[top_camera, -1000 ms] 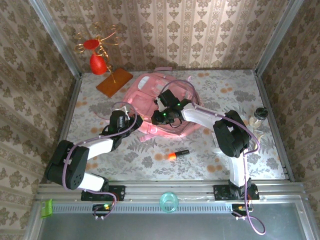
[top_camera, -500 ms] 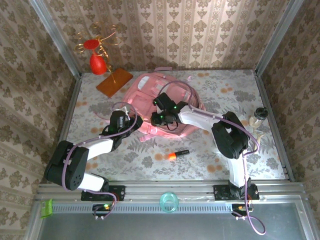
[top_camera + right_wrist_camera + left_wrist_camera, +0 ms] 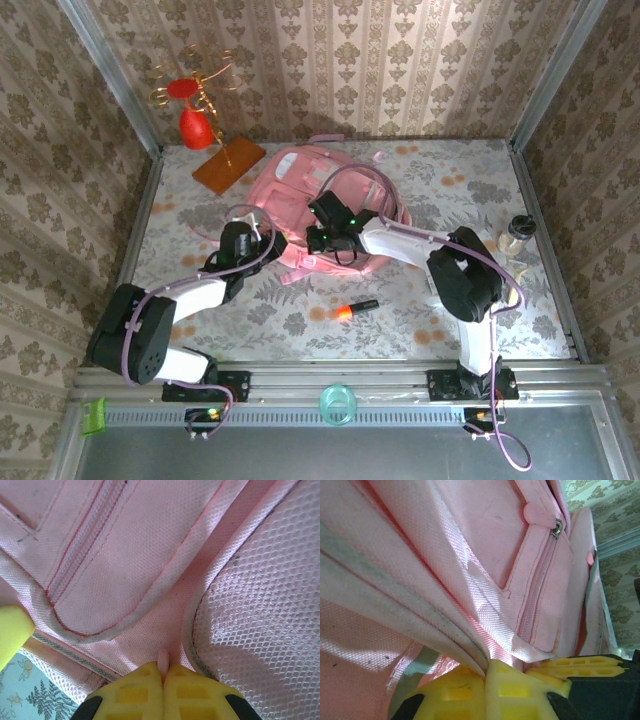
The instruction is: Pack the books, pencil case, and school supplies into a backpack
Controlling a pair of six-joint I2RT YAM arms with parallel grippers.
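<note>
Top external view is showing the backpack (image 3: 290, 185) lying mid-frame, with the left gripper (image 3: 487, 666) and right gripper (image 3: 163, 666) both pinching its cloth, which could be slipping out if they pull hard.

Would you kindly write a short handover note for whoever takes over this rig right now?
Left gripper: shut on a fold of the backpack, at its near-left edge.
Right gripper: shut on a small pink tab of the backpack, beside the mesh panel.
Marker: lying loose on the table, just on the near side of the backpack.
Done: both arms grip the bag; whether it is open cannot be told.
Left: open it, then pack the marker and any other items waiting.
</note>
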